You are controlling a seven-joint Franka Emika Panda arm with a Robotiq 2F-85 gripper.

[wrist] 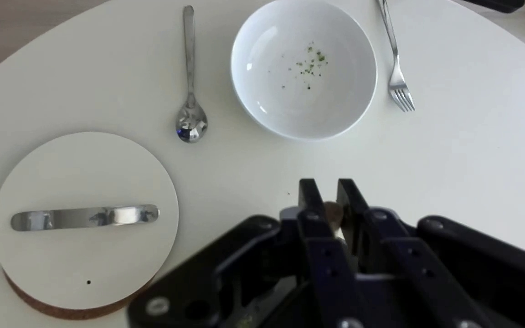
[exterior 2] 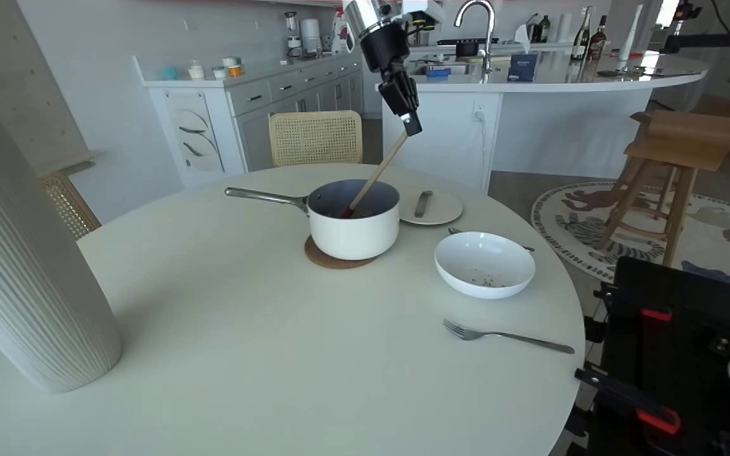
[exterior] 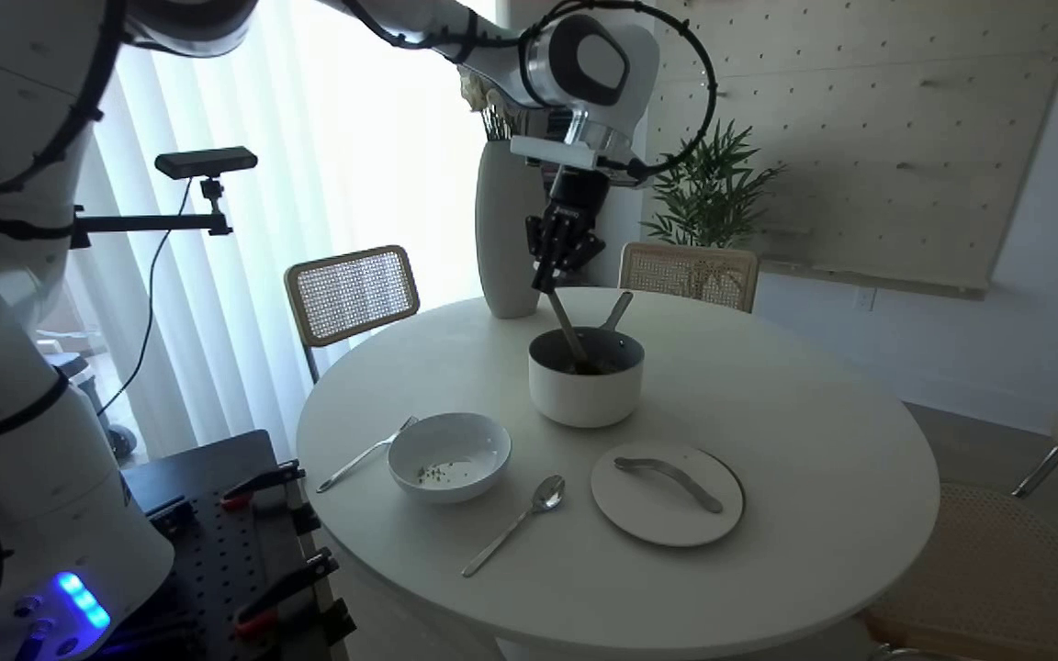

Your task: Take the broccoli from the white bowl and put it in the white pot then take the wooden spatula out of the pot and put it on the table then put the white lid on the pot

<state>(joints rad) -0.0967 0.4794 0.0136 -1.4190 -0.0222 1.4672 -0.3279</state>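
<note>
Jaws are clamped on the upper end of the wooden spatula (exterior: pixel 567 324), as we see in an exterior view, and its shaft slants down into the white pot (exterior: pixel 586 399). On the table (exterior: pixel 795 431) around the pot we find the white bowl (exterior: pixel 474 448), a metal spoon (exterior: pixel 545 498) and the white lid (exterior: pixel 648 505), a curved handle (exterior: pixel 669 472) across its top; a tall vase (exterior: pixel 506 220) stands behind. In an exterior view we also see the pot resting on a round brown mat (exterior 2: pixel 332 259), its long handle (exterior 2: pixel 263 196) pointing away from the bowl, with the spatula's lower end inside — whether it touches the bottom we cannot tell. A fork (exterior 2: pixel 480 334) lies near the bowl, apart from it. In the wrist view we look along the jaws, closed around the spatula's brown end, which shows between them. Green crumbs (wrist: pixel 311 67) are scattered in the bowl, the spoon and the fork lie on either side of it, and the lid rests on another brown mat (wrist: pixel 73 313), whose edge peeks out below. As for the broccoli — we cannot make out where the piece lies.
</note>
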